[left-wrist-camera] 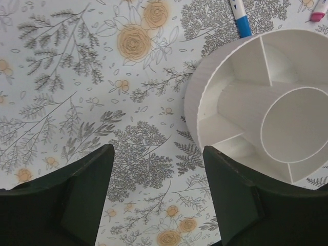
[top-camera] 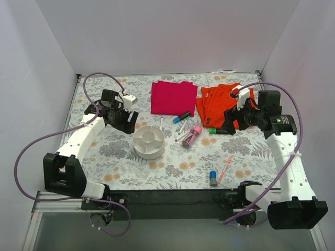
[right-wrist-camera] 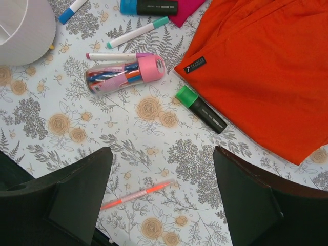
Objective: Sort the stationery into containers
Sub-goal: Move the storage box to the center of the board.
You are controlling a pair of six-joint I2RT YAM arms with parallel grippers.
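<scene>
The round white organizer (top-camera: pixel 148 141) stands left of the table's middle, its compartments empty; its wall shows in the left wrist view (left-wrist-camera: pixel 192 97) and right wrist view (right-wrist-camera: pixel 25 31). My left gripper (top-camera: pixel 125 123) (left-wrist-camera: pixel 158 154) is open and empty, just left of it. To its right lie a pink tube of pens (top-camera: pixel 192 135) (right-wrist-camera: pixel 125 74), a blue-capped marker (top-camera: pixel 181 117) (right-wrist-camera: pixel 148 7), a green-capped marker (top-camera: pixel 218 131) (right-wrist-camera: pixel 201 108) and thin white pens (right-wrist-camera: pixel 137 32). A thin orange pen (top-camera: pixel 225 168) (right-wrist-camera: pixel 137 195) and a grey-blue cylinder (top-camera: pixel 213 178) lie nearer. My right gripper (top-camera: pixel 230 125) (right-wrist-camera: pixel 163 154) is open, above the table beside the green marker.
A folded magenta cloth (top-camera: pixel 172 97) and an orange cloth (top-camera: pixel 225 102) (right-wrist-camera: pixel 266 66) lie at the back; the green marker lies against the orange cloth's edge. A blue-tipped pen (left-wrist-camera: pixel 240 18) lies just behind the organizer. White walls enclose the floral table.
</scene>
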